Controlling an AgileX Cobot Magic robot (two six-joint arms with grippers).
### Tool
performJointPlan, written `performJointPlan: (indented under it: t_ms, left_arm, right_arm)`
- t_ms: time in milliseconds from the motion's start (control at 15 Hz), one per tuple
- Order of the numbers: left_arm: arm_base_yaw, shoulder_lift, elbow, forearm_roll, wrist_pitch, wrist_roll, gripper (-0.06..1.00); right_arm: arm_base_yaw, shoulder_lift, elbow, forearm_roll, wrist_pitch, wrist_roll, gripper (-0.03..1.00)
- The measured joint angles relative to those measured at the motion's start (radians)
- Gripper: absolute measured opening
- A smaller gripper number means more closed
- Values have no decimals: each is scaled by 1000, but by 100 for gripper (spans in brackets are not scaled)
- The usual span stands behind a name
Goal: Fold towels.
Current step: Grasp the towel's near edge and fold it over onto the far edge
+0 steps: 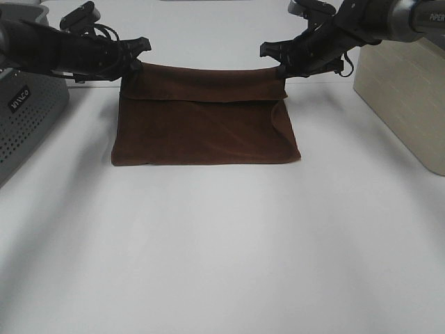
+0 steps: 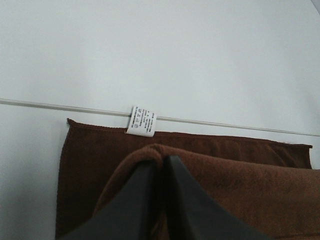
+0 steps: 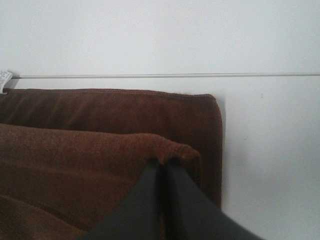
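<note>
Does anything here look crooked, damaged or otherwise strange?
Nothing is spilled or damaged. The towel is folded slightly askew: the upper layer, pinched by the left gripper and right gripper, stops short of the lower layer's edge with the white tag.

Tapered black left claw [image 2: 161, 162] and right claw [image 3: 161, 165]; black left arm [image 1: 42, 49], right arm [image 1: 368, 21] lettered PIPER.

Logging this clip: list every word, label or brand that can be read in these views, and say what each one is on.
"PIPER": on the right arm, at the picture's edge in the high view.
White brand lettering on the grey box: too blurred to read with certainty.
Printed lines on the white tag at the edge of the towel: too small to read.
</note>
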Motion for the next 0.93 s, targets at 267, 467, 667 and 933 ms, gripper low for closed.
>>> performJointPlan:
  t_ms: [267,467,667,933]
  left_arm:
    - [0,16,-23,1,-29,0,65]
    - [0,16,-26,39,-50,0,82]
    - [6,5,-26,118,-3,-5,83]
    - [45,-48,-26,218,93,-97,83]
  right_arm:
    - [0,20,0,0,-51,0,49]
    - [0,9,0,0,-46,0,87]
    - [0,-37,0,0,53,0,92]
    - [0,-85,0,-17,262,1,92]
